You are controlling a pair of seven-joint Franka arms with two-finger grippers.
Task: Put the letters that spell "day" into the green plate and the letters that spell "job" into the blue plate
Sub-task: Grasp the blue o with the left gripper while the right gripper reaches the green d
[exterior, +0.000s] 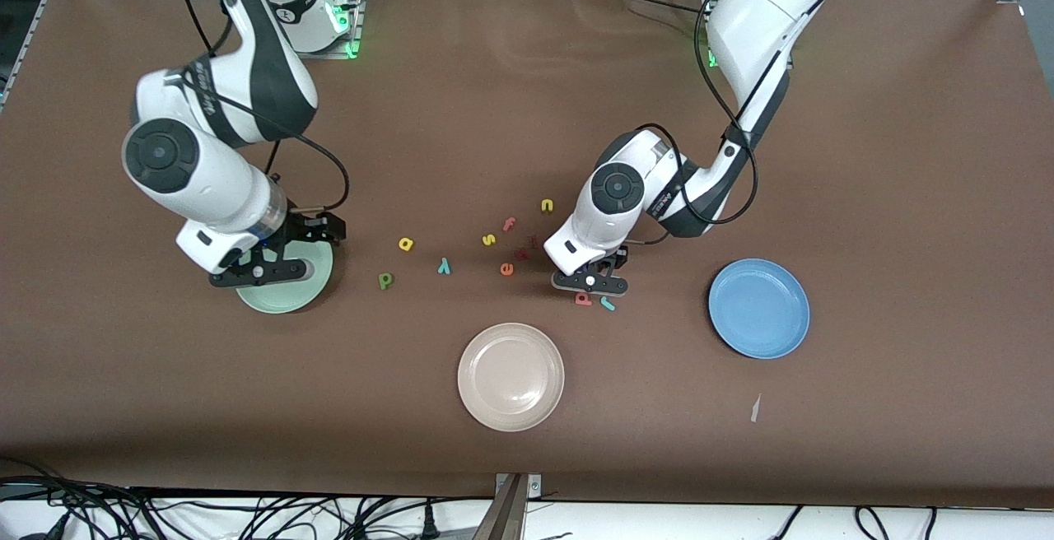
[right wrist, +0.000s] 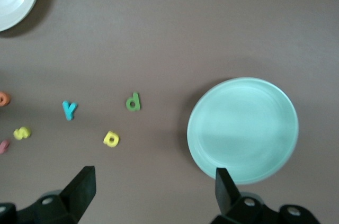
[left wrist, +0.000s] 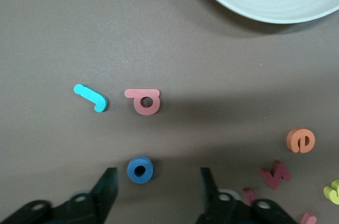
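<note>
My left gripper (exterior: 589, 281) is low over the table, open, its fingers on either side of the blue "o" (left wrist: 140, 170) without touching it. The pinkish-red "b" (left wrist: 143, 101) and teal "j" (left wrist: 91, 97) lie flat close by, nearer to the front camera than the orange "e" (exterior: 506, 269). The blue plate (exterior: 758, 308) sits toward the left arm's end. My right gripper (exterior: 257, 272) hangs open and holds nothing over the edge of the green plate (right wrist: 242, 128). Green "d" (right wrist: 133, 101), yellow "a" (right wrist: 111, 139) and teal "y" (right wrist: 69, 109) lie on the table beside that plate.
A beige plate (exterior: 510, 375) sits nearest the front camera, mid-table. Loose letters lie around the middle: yellow "s" (exterior: 489, 239), yellow "u" (exterior: 547, 206), a pink letter (exterior: 509, 224) and a dark red one (left wrist: 275, 174).
</note>
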